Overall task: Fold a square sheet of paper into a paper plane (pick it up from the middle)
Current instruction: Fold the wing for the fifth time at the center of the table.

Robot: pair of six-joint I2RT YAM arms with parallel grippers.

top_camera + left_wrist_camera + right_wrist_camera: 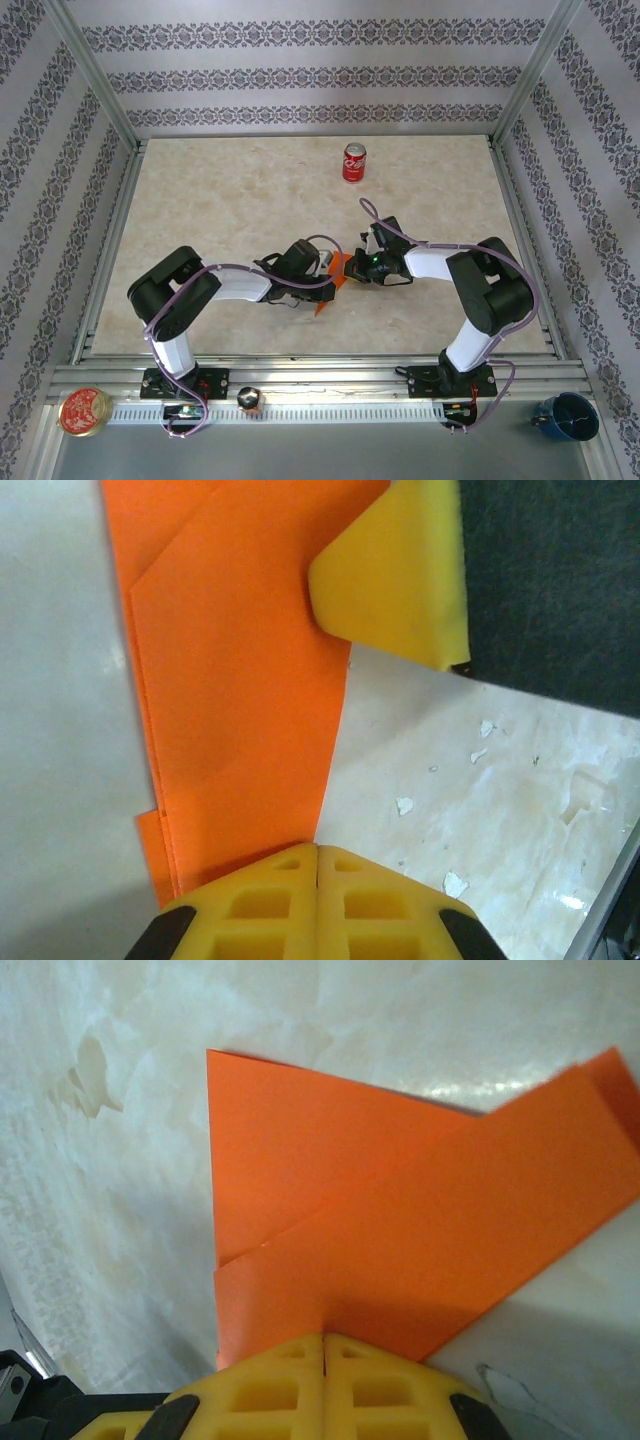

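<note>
The orange paper [340,272] lies folded on the marble table between my two grippers, as a long strip with layered edges [235,690] and a pointed flap [300,1150]. My left gripper [318,848] is shut, its yellow tips resting at the paper's long edge. The right gripper [324,1338] is also shut, and its tips bear down on the folded strip. In the left wrist view, a yellow fingertip [400,580] of the right gripper sits on the far end of the paper. Seen from above, the left gripper [318,270] and right gripper [358,268] meet over the paper.
A red soda can [354,162] stands upright at the back centre of the table. Off the table, on the front rail, are a round tin [85,411] at left and a blue cup [567,416] at right. Patterned walls enclose the table [220,200].
</note>
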